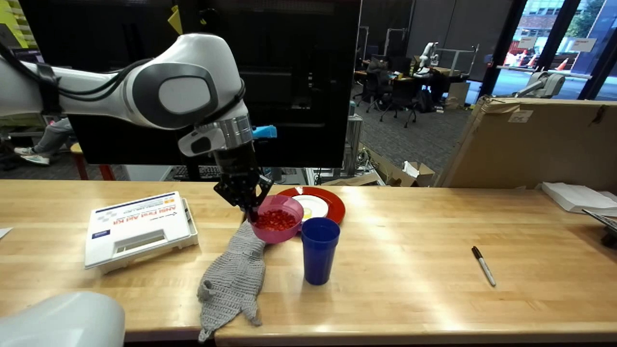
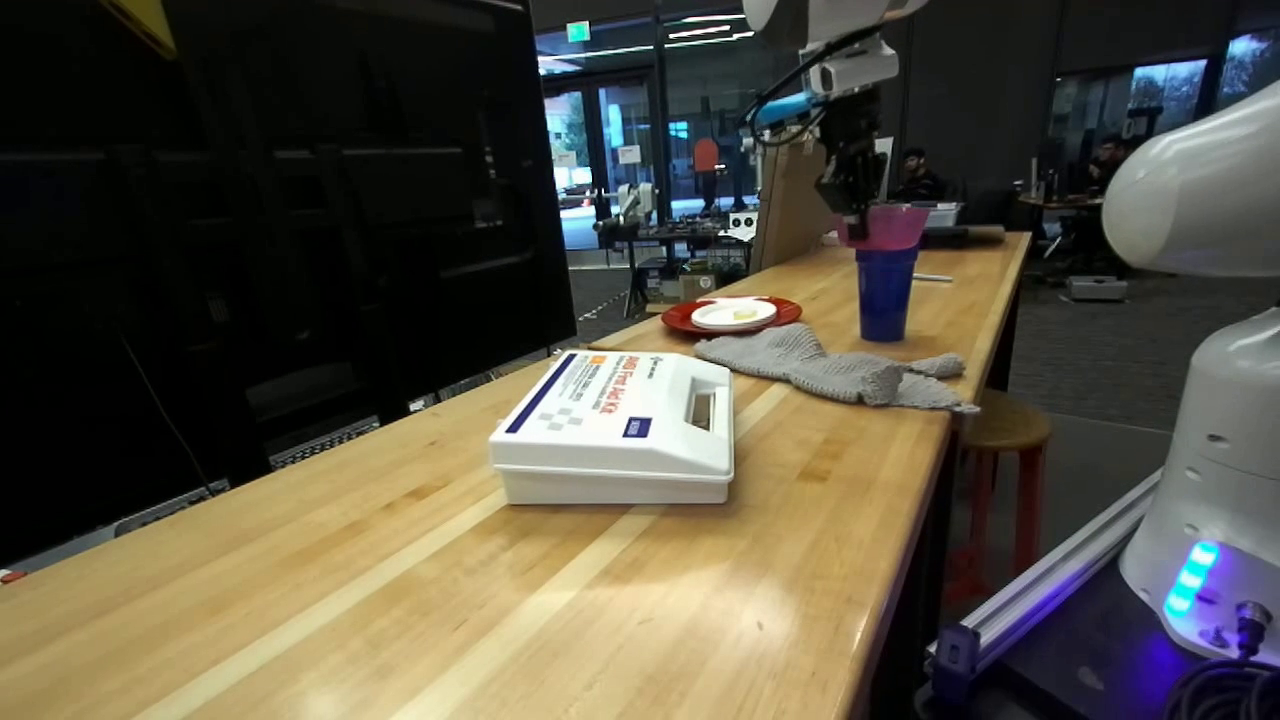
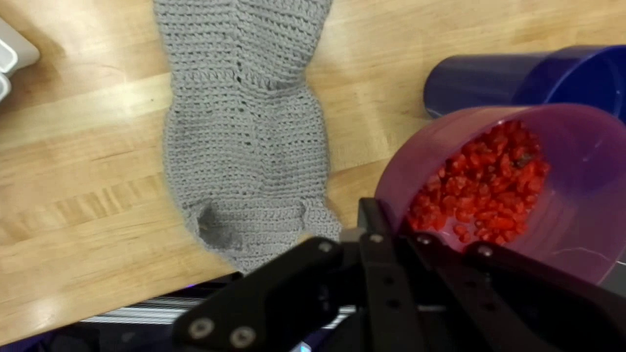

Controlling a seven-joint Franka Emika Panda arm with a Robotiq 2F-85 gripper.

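Bowl (pink) is being gripped by the gripper: its wall is being clamped between the fingers at the rim. It is being held up in the air, off the table. Red bits are being contained in it, piled across its bottom; bare wall is showing on the side away from the fingers.

Cup (blue) is standing upright on the table, just beside the bowl. In an exterior view the bowl is lining up with the cup's top; whether the two are touching cannot be told. The cup's inside is being mostly hidden by the angle.

Cloth (grey, knitted) is lying between the cup and the kit, touching neither. Its far end is being partly covered by the bowl in an exterior view; its near tip is poking over the table edge. Kit (white) is lying flat, label up, handle toward the robot.

White plate is being supported by the red plate, farther from the robot than the cup. A yellow item, too blurred to name, is lying on it.

Marker is lying well apart, past the cup. Paper is lying in a stack near the cardboard.
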